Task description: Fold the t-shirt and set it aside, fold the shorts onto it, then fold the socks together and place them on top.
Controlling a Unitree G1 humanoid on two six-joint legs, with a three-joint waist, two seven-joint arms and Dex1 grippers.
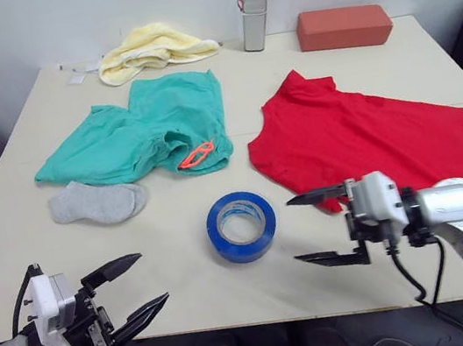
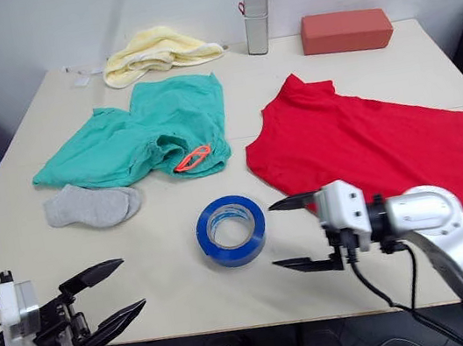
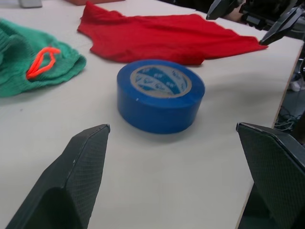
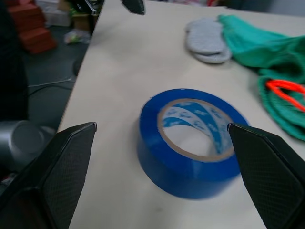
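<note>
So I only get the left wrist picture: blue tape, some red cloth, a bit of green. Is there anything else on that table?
Observer: Yes, grey socks lie beside the green shorts.
Operator: Anything further back?
Observer: A pale yellow towel, a tall grey container and a red-brown block sit along the far edge.
Operator: Is the red cloth folded?
Observer: No, the t-shirt lies spread out, unfolded.
</note>
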